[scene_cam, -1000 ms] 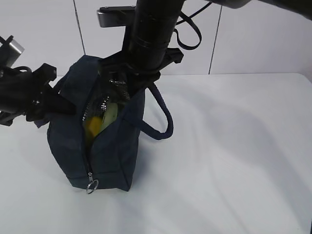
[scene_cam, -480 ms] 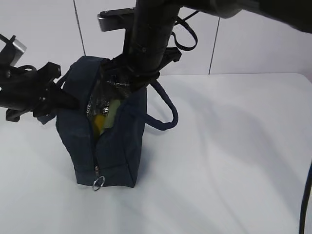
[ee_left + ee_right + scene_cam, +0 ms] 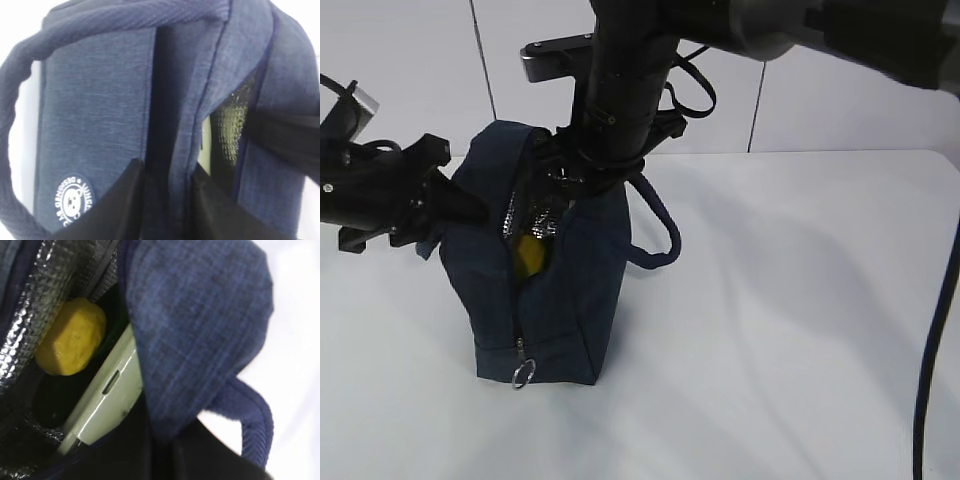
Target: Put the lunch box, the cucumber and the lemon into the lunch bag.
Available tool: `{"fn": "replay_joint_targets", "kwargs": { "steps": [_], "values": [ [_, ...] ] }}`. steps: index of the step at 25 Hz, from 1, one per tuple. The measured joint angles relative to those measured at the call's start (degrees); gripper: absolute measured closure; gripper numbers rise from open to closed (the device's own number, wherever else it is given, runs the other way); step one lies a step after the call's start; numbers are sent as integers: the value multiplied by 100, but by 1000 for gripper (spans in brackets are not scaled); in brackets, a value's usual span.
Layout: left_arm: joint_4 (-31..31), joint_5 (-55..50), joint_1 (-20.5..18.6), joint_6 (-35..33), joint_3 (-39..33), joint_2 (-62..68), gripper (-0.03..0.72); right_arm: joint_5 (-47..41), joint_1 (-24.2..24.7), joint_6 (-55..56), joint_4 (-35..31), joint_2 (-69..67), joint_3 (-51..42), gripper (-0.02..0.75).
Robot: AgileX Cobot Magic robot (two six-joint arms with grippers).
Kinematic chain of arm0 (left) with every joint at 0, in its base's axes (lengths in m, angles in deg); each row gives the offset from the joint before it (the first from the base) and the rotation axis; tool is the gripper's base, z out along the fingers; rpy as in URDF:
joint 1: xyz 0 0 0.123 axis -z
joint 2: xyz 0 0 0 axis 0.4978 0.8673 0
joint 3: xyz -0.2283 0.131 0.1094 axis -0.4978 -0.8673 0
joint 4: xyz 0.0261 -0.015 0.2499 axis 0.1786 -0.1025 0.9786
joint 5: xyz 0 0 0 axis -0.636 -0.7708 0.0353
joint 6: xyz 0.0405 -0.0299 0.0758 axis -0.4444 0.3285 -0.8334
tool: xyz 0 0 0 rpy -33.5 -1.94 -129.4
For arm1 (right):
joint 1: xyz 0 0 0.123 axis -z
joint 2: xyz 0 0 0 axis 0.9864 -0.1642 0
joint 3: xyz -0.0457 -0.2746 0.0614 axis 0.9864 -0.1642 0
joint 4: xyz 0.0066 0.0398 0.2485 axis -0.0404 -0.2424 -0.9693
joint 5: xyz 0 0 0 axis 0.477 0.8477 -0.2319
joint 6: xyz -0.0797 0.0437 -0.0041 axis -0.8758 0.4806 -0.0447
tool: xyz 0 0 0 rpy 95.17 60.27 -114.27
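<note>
Both grippers work at the large dark navy fabric lunch bag [image 3: 535, 290], which stands upright on the white table [image 3: 790, 330] with its black zipper parted at the top and the metal ring pull [image 3: 523, 375] hanging low on the near end. At the left side wall the left gripper [image 3: 167, 200] has its two dark fingers [image 3: 125, 205] on either side of a fold of the bag's upper edge; whether they pinch the cloth or stand slack around it cannot be told. Beside them lies one loop handle [image 3: 15, 125] and a round white bear badge [image 3: 74, 197]. Farther back, the right gripper [image 3: 165, 450] is clenched on the bag's opposite navy wall, near the second loop handle [image 3: 252, 425]. Inside, against the silvery lining [image 3: 45, 295], the small bright yellow lemon [image 3: 72, 337] rests beside the pale sage-green lid of the lunch box [image 3: 107, 395].
</note>
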Motion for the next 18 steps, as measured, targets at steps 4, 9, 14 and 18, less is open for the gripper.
{"fn": "replay_joint_targets", "kwargs": {
  "steps": [4, 9, 14, 18],
  "values": [
    [-231, -11, 0, -182, 0, 45, 510, 50, 0, 0, 25, 0, 0, 653],
    [-340, -92, 0, -252, 0, 45, 491, 65, 0, -5, 34, 0, 0, 498],
    [-530, -264, 0, -318, 0, 45, 442, 65, 0, -5, 34, 0, 0, 456],
    [-623, -346, 0, -330, 0, 45, 402, -68, 0, -5, 62, -11, 88, 454]
  ]
}}
